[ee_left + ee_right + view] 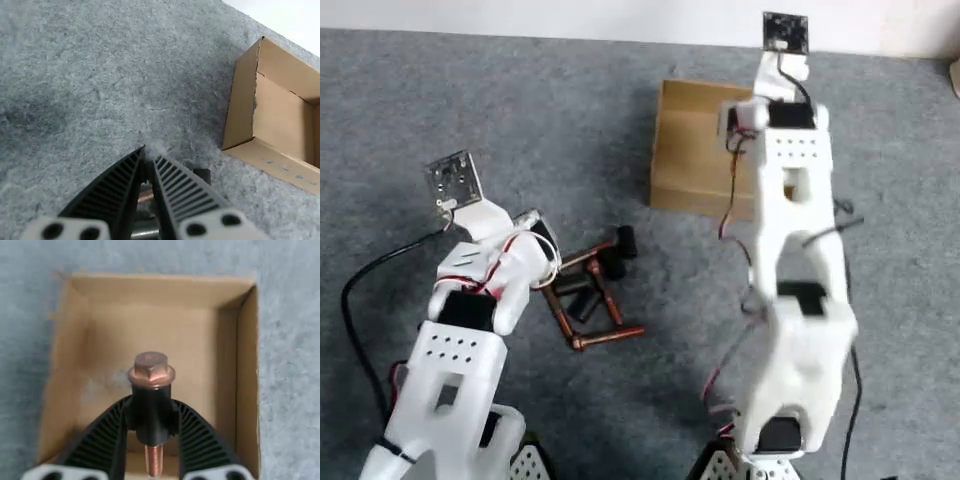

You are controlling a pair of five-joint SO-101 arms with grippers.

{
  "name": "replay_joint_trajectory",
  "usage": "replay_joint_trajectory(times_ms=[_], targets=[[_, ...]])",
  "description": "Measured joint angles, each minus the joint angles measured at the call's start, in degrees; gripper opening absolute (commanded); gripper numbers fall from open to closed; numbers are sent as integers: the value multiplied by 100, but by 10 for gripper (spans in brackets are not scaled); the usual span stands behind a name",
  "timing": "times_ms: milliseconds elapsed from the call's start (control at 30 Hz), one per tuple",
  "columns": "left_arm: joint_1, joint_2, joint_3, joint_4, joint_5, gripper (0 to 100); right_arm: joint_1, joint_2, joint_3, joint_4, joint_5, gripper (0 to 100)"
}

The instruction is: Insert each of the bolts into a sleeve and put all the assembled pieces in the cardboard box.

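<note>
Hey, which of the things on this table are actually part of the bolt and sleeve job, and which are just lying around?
Part of the job: cardboard box; bolt in its sleeve, held in the right gripper over the box; loose bolts and black sleeves by the left gripper.
Just lying about: black cable; grey felt mat.

Right gripper (pixel 151 427) clamps black sleeve (pixel 151 412) with copper bolt (pixel 151 371) through it, held over open cardboard box (pixel 80 340)

Bolts (pixel 595 300) and sleeves (pixel 578 288) beside left arm (pixel 470 330); cardboard box (pixel 690 150) behind them, under right tool (pixel 151 407).
</note>
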Motion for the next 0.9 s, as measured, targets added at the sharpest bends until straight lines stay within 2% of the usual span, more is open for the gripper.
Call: replay_joint_trajectory(times_ms=[133,300,533,600,767,900], targets=[[0,0,0,0,0,6,26,1837,-2523,1160,0,4],[0,0,0,0,0,6,9,3411,-4747,1776,18,4],[0,0,0,0,0,6,132,3991,-4993,1881,44,14],[0,0,0,0,0,6,123,3991,-5046,1960,44,72],[0,0,0,0,0,6,114,3982,-5064,2075,44,303],[0,0,0,0,0,6,114,3974,-5116,2075,44,336]])
